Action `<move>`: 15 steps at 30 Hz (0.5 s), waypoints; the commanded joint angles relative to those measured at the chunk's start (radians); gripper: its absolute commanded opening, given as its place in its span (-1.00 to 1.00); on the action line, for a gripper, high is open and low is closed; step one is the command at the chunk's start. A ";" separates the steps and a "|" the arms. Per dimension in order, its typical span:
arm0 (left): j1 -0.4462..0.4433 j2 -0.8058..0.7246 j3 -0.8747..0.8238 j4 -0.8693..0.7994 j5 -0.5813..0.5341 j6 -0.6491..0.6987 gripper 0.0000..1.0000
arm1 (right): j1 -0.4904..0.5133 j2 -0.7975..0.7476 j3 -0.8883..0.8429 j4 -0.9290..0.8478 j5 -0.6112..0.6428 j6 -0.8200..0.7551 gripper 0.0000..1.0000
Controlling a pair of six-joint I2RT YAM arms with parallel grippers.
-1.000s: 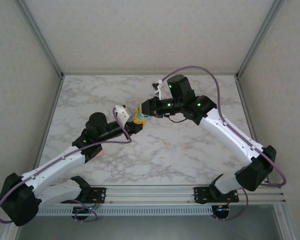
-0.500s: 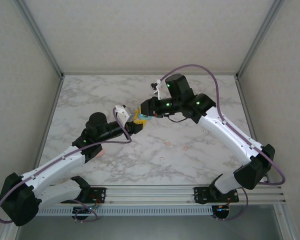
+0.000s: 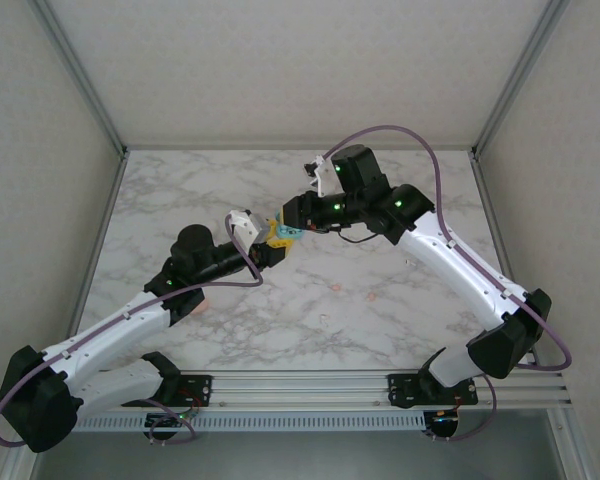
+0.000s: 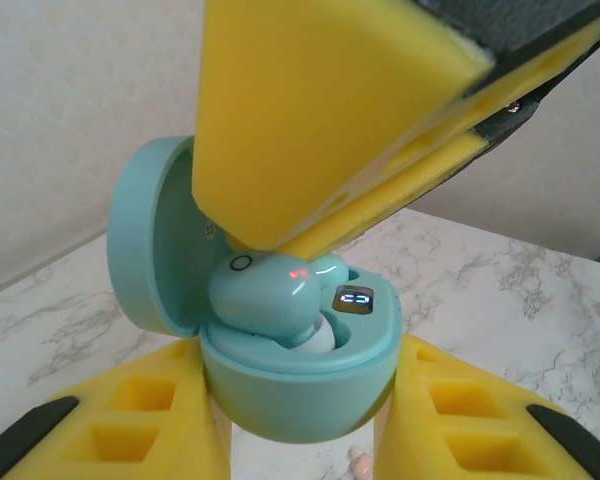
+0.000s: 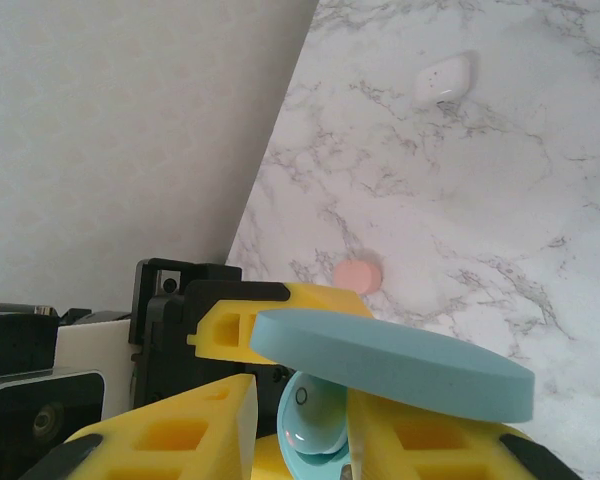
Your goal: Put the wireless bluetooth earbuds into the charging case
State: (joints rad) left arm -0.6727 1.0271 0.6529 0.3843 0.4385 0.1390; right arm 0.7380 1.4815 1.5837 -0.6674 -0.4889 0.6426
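Observation:
My left gripper (image 4: 302, 385) is shut on the base of the teal charging case (image 4: 310, 395), holding it above the table with the lid (image 4: 155, 240) swung open. A teal earbud (image 4: 265, 295) with a red light sits in the case beside the lit display (image 4: 353, 298). A second teal earbud (image 4: 332, 268) shows just behind the first. My right gripper (image 5: 300, 400) straddles the front earbud (image 5: 315, 425) from above. Its yellow fingers (image 4: 320, 130) stand slightly apart, with a gap on one side. In the top view both grippers (image 3: 275, 240) (image 3: 293, 226) meet over the table's middle.
A salmon-pink earbud (image 4: 360, 462) lies on the marble table (image 4: 500, 290) below the case. A round salmon-pink object (image 5: 358, 275) and a pale pinkish one (image 5: 442, 80) rest farther off. Grey walls (image 3: 310, 60) enclose the table.
The right gripper's fingers have parted a little around the teal earbud, and its wrist has shifted slightly. The left arm and the case have stayed still.

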 commanded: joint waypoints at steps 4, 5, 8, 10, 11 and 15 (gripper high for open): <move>-0.010 -0.013 0.027 0.039 0.006 -0.001 -0.41 | 0.004 -0.001 0.035 -0.025 0.002 -0.014 -0.40; -0.010 -0.013 0.028 0.038 0.005 -0.001 -0.41 | 0.003 0.001 0.037 -0.029 -0.004 -0.016 -0.41; -0.010 -0.014 0.027 0.039 0.002 0.000 -0.41 | 0.004 -0.008 0.035 -0.027 -0.011 -0.015 -0.40; -0.010 -0.015 0.027 0.038 0.000 0.000 -0.41 | 0.004 -0.022 0.033 -0.020 -0.008 -0.014 -0.40; -0.010 -0.014 0.027 0.037 0.000 0.001 -0.41 | 0.004 -0.031 0.033 -0.018 -0.007 -0.017 -0.39; -0.010 -0.018 0.022 0.033 0.000 0.000 -0.41 | 0.004 -0.062 0.028 -0.014 0.006 -0.029 -0.37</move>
State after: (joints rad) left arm -0.6727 1.0271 0.6529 0.3843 0.4385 0.1390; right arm 0.7380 1.4704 1.5879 -0.6781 -0.4900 0.6392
